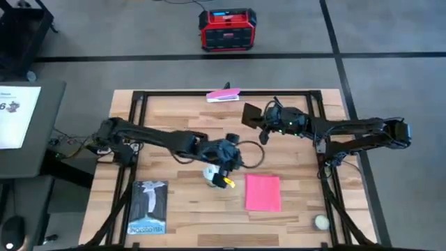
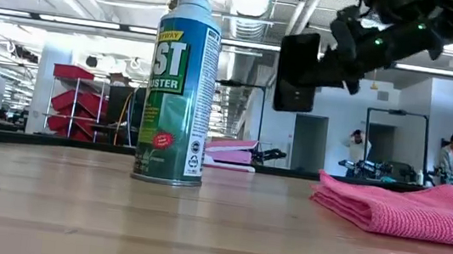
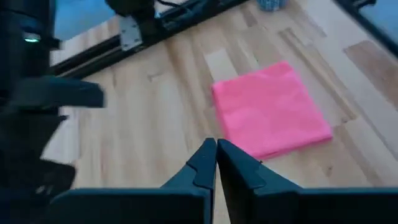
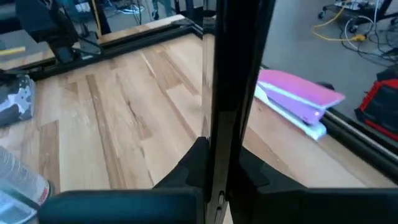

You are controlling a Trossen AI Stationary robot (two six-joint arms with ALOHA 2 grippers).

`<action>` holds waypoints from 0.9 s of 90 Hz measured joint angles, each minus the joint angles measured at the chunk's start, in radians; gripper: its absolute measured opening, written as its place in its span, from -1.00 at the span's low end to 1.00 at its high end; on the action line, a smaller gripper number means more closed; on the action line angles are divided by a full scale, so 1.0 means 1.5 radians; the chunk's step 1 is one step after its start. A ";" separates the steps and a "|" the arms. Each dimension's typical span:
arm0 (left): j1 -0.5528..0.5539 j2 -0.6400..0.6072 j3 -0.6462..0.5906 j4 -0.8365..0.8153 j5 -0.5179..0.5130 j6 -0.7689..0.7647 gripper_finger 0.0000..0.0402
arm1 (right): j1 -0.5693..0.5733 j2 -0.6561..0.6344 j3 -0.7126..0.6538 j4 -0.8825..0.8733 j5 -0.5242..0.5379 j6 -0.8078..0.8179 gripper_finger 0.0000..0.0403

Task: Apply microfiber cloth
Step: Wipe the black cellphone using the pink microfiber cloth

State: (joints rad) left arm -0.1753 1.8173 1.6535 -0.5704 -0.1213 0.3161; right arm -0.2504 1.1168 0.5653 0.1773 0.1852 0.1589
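The pink microfiber cloth (image 1: 263, 192) (image 3: 270, 111) (image 2: 410, 208) lies folded flat on the wooden table, right of centre and toward the near edge. A black phone (image 1: 251, 114) (image 2: 297, 71) hangs in the air above the table's far half, held by my right gripper (image 1: 263, 124) (image 4: 214, 163). My left gripper (image 1: 232, 162) (image 3: 216, 157) hovers at the table's middle, shut with nothing between its fingers, the cloth just ahead of them. A green-and-white duster can (image 1: 212, 174) (image 2: 181, 79) stands upright beside it. My right gripper pinches the black phone between its two fingers (image 4: 186, 169) at one edge (image 4: 225, 134); the wrist view sees the phone edge-on, rising from between them. The fingers reach in from the table's right side. The phone is lifted clear of the table, upright.
A pink-and-white stapler rests at the far edge. A dark booklet (image 1: 148, 207) lies near left, a small round tub near right. A cable loop (image 1: 252, 150) hangs between the arms. A red box (image 1: 226, 29) stands on the floor beyond.
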 joint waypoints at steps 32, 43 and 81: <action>-0.017 0.175 0.195 -0.064 0.061 0.031 -1.00 | 0.010 -0.031 -0.043 -0.011 0.001 0.012 -0.93; -0.016 0.226 0.244 -0.098 0.078 0.030 -1.00 | 0.018 -0.031 -0.044 -0.019 0.001 0.009 -0.93; -0.033 0.339 0.368 -0.237 0.068 0.026 -1.00 | 0.033 -0.049 -0.044 -0.028 0.002 0.000 -0.93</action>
State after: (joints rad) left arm -0.2252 2.3263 2.2050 -0.9254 -0.0196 0.3557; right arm -0.2003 1.0433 0.4999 0.1349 0.1876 0.1593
